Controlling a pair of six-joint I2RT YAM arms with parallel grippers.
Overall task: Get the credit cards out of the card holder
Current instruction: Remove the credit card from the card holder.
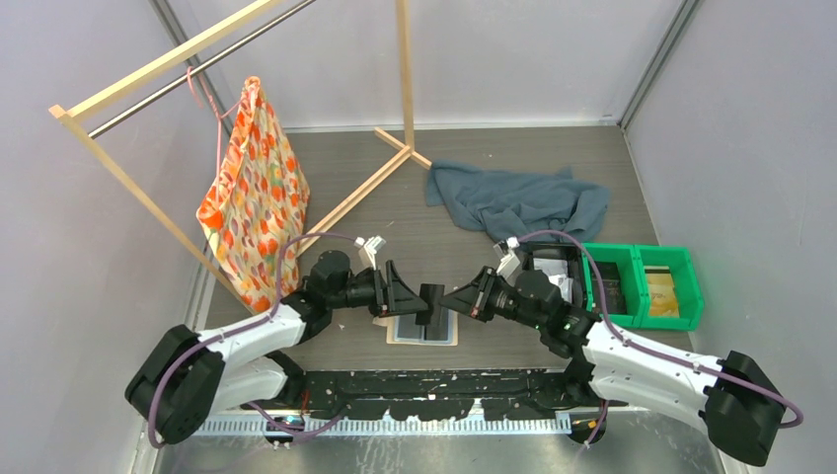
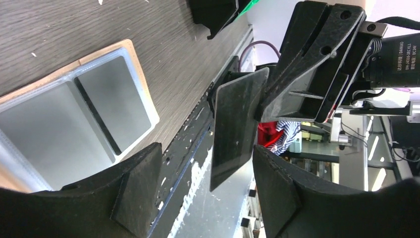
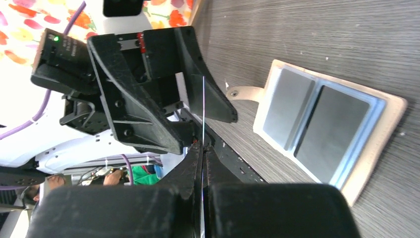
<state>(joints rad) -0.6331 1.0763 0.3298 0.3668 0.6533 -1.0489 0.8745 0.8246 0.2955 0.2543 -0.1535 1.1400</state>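
Note:
The tan card holder (image 1: 422, 331) lies open on the table, with two dark grey cards in its pale pockets (image 2: 114, 94) (image 3: 332, 131); its tan rim shows in both wrist views (image 2: 131, 47) (image 3: 391, 114). My right gripper (image 3: 203, 163) is shut on the edge of another dark credit card (image 1: 431, 296) and holds it upright above the holder. That card (image 2: 235, 119) hangs between the spread fingers of my left gripper (image 2: 205, 183), which is open and not touching it. In the right wrist view the card (image 3: 203, 114) shows edge-on. The two grippers (image 1: 413, 294) (image 1: 451, 299) face each other.
A black tray (image 1: 548, 267) and two green bins (image 1: 642, 286) stand to the right. A grey-blue cloth (image 1: 518, 202) lies at the back. A floral bag (image 1: 255, 197) hangs on a wooden rack (image 1: 355, 193) at the left.

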